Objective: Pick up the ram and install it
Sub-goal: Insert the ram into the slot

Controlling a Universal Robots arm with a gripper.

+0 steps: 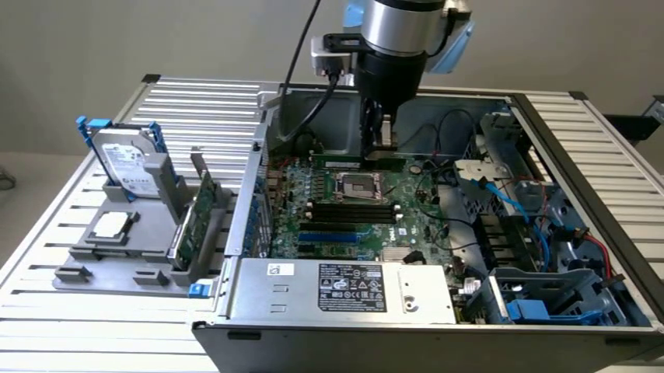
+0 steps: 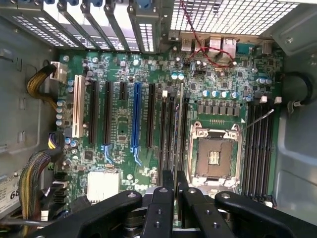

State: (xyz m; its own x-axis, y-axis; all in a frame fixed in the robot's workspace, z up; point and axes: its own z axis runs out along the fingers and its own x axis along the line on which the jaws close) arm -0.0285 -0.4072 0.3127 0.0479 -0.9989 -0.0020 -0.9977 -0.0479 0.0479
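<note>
Gripper [image 2: 175, 181] pinching ram [image 2: 180, 124], thin green stick (edge-on)

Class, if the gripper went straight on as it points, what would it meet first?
The ram in the gripper would probably reach the black memory slots beside the CPU socket first; depth is unclear.
</note>
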